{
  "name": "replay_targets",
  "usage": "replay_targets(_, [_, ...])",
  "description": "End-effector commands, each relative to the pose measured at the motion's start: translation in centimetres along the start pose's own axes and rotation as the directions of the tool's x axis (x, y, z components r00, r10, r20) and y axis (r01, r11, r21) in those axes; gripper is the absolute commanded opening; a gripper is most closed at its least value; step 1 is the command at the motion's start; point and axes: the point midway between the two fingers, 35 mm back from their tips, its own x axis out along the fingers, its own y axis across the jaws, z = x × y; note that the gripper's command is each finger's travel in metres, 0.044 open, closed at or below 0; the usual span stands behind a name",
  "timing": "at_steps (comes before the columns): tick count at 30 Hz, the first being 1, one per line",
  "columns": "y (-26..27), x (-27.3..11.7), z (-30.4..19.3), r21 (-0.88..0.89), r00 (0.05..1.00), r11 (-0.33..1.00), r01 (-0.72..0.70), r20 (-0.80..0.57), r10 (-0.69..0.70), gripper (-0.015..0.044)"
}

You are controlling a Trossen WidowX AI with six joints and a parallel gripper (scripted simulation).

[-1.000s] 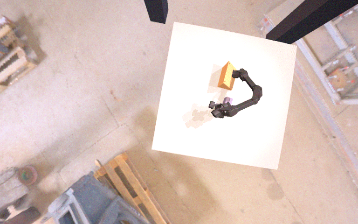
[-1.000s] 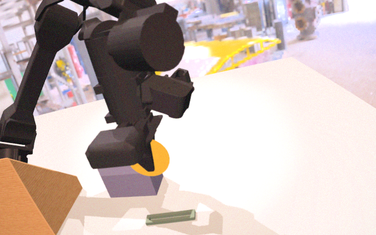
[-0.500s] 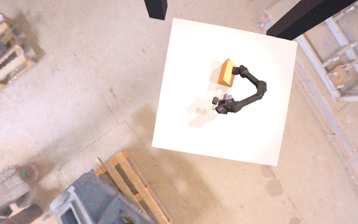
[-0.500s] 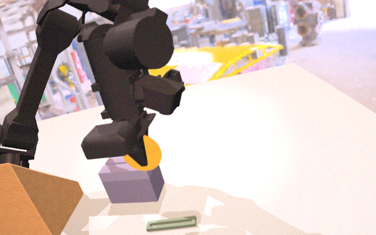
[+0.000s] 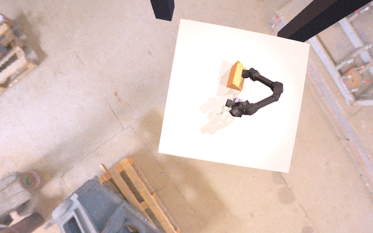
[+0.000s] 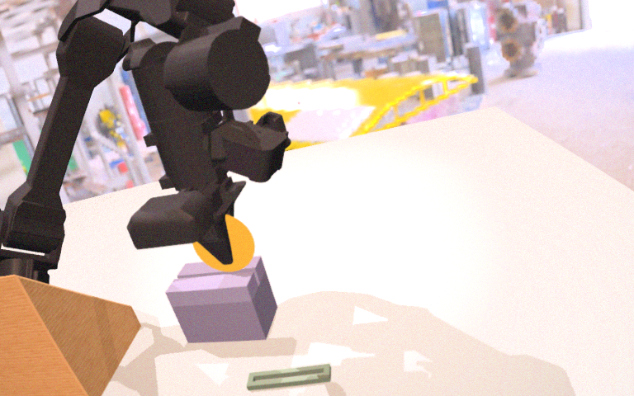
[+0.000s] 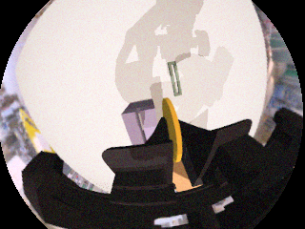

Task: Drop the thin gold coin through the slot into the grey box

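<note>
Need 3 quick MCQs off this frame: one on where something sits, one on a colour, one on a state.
1. Where is the coin?
A. Standing in the green holder
B. Held just above the box lid
C. Flat on the table

2. What colour is the box?
A. Pale lilac-grey
B. Bright red
C. Black

3. What state is the holder in?
A. A coin stands in it
B. Lifted by the arm
C. Without a coin, lying on the table

Answers:
1. B: the gripper has its jaws shut on the coin, whose lower edge sits at the lid in the exterior view.
2. A: its sides and lid show lilac-grey.
3. C: its groove shows nothing standing in it, and it lies apart from the box.
</note>
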Motion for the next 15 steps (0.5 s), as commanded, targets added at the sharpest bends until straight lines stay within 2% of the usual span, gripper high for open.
replay_targets(1, [0.7,0.1,-0.7,0.004,1.0,1.0,-0.004,-0.001,0.004,0.0])
replay_targets(15, [3.1,0.4,-3.4,0.005,1.0,1.0,-0.006,-0.002,0.006,0.0])
